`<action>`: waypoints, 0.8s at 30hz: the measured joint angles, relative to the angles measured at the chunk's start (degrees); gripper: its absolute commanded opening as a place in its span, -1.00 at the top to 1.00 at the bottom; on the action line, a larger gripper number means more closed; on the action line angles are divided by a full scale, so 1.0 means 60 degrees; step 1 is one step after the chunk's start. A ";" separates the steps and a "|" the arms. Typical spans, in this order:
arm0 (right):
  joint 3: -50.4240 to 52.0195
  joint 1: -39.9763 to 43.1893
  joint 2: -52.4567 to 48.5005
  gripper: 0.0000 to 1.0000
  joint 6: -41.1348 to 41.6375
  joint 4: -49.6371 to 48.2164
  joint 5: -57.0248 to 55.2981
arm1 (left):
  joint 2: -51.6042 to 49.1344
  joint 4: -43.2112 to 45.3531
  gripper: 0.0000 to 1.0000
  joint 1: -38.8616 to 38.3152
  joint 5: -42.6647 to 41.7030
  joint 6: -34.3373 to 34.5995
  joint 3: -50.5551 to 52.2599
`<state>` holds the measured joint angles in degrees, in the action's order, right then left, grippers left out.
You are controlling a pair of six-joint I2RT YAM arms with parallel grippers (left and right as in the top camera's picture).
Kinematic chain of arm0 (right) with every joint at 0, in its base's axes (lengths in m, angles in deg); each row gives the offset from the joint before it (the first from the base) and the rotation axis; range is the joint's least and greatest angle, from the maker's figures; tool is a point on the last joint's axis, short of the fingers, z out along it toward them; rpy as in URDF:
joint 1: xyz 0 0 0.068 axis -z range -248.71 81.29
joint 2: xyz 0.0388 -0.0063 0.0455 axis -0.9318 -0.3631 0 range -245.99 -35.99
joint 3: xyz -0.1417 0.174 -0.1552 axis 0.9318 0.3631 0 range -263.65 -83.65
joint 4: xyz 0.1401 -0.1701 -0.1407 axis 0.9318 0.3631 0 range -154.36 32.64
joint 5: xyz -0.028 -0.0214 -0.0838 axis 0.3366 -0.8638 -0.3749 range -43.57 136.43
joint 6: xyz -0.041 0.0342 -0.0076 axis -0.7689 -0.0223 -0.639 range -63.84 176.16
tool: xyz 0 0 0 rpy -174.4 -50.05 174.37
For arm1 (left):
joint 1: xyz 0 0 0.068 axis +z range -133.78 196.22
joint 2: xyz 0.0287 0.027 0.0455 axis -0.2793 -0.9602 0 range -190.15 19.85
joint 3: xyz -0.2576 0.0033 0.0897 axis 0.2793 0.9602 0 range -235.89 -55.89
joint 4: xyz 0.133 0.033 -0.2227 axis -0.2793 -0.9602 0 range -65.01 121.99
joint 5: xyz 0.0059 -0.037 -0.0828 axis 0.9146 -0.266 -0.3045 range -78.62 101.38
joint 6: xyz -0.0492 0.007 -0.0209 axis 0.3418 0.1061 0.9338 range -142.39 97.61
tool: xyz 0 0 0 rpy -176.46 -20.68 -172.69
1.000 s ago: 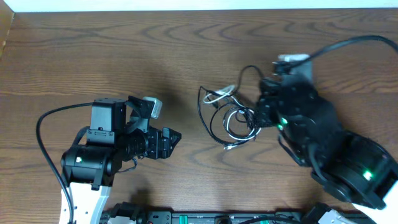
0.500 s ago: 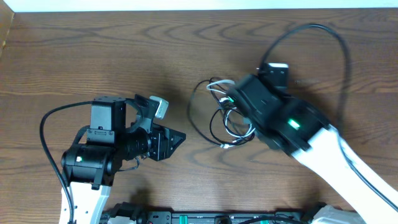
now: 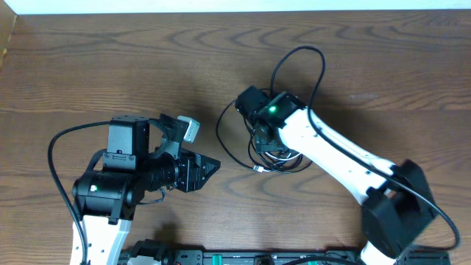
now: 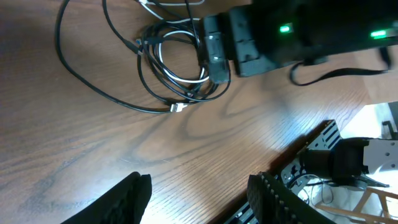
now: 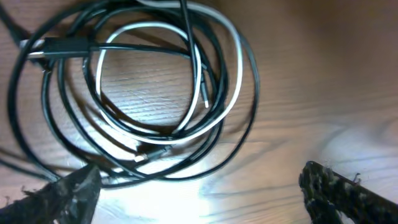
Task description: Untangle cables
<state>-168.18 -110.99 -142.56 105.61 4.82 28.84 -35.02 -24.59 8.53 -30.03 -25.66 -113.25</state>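
From overhead, you see the cables (image 3: 268,158) coiled near the middle of the counter (image 3: 110,59), partly under the right arm (image 3: 324,151).

In the left wrist view, your left fingers (image 4: 134,196) are spread and empty, well apart from the coil.

In the right wrist view, your right fingers (image 5: 68,193) are spread wide close to the loops, pinching nothing.

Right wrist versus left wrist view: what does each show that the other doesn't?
Right wrist only: the right gripper, jaws open with nothing between them, the coil just ahead. Left wrist only: the right arm over the tangle, a long black loop trailing away, the left gripper open. Both: the black and white cables on the table.
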 measured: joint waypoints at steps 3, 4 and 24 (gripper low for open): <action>0.0000 0.0000 -0.0350 -0.70 0.1129 -0.0040 0.0084 | 0.0000 -0.0033 -0.12 0.0004 0.0036 0.0000 0.0000; 0.0000 0.0000 -0.0448 -0.67 0.1559 -0.0113 0.0109 | 0.0000 -0.0066 -0.12 0.0000 0.0040 0.0000 0.0000; 0.0860 0.1319 -0.0605 -0.41 0.1508 -0.2226 0.0302 | 0.0000 -0.0346 -0.19 0.0000 0.1326 -0.0288 0.0000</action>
<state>-163.02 -103.08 -146.19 114.66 -8.53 30.66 -35.02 -26.66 8.53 -22.07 -27.39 -113.25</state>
